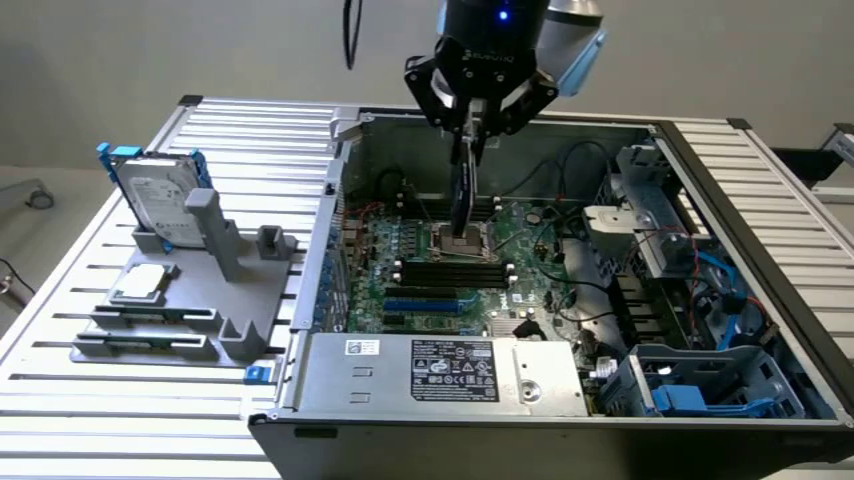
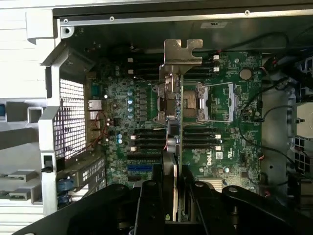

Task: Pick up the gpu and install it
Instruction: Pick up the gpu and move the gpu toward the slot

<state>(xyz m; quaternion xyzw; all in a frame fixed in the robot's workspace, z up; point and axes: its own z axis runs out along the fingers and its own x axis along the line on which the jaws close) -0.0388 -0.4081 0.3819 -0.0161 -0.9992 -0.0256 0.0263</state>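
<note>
My gripper (image 1: 471, 128) hangs over the open computer case (image 1: 400, 380), shut on the gpu (image 1: 462, 190). The thin dark card hangs edge-down from the fingers, its lower end above the motherboard (image 1: 441, 275) near the CPU socket (image 1: 461, 240). In the wrist view the gpu (image 2: 176, 142) runs edge-on away from the gripper (image 2: 175, 196), with its silver end bracket (image 2: 182, 54) at the far end, over the green motherboard (image 2: 230, 142). The blue expansion slots (image 1: 420, 297) lie lower on the board, apart from the card.
A grey fixture (image 1: 187, 300) at the exterior view's left holds a silver hard drive in a blue frame (image 1: 158, 195) and a small square CPU chip (image 1: 143, 283). The power supply (image 1: 441, 372) fills the case's near side. Cables and drive bays (image 1: 694, 300) crowd the case's right side.
</note>
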